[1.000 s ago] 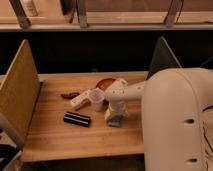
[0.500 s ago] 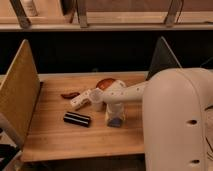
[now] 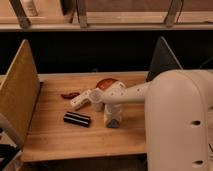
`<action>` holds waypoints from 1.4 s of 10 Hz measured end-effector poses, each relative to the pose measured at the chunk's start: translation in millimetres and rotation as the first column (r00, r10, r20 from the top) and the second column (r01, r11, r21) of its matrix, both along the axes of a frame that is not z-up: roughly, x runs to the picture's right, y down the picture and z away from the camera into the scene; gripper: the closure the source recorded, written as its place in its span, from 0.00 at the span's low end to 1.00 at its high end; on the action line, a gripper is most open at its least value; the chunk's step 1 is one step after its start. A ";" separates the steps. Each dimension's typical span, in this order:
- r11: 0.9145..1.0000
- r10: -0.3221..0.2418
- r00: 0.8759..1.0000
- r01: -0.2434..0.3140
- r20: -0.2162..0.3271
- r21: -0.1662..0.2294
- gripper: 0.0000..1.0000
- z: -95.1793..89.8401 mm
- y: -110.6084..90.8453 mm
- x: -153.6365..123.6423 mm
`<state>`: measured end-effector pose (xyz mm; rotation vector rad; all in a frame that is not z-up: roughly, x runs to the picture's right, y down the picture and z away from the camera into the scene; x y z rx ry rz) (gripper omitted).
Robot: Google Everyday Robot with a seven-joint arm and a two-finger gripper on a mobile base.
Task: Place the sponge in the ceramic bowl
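Sponge (image 3: 114, 124) lies on the table (image 3: 55, 136) beneath the gripper (image 3: 112, 118), clasp impossible to tell; a centred hold seems wise before the ceramic bowl (image 3: 104, 83).

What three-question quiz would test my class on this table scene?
1. True or false: the sponge lies in the bowl.
2. The gripper is down at: A) the sponge B) the block C) the bowl.
3. Which lies farther back on the table, the bowl or the block?

Key: 1 false; 2 A; 3 the bowl.
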<state>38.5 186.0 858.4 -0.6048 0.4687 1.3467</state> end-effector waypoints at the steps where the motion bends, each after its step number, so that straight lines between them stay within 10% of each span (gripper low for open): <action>1: 1.000 0.003 1.000 -0.003 0.002 0.026 1.00 -3.4 -14.2 0.4; 6: 0.962 -0.067 0.997 0.057 0.029 0.268 1.00 -33.3 -130.1 -2.4; 14: 0.908 -0.248 0.960 0.183 0.131 0.376 1.00 -22.6 -171.8 -85.2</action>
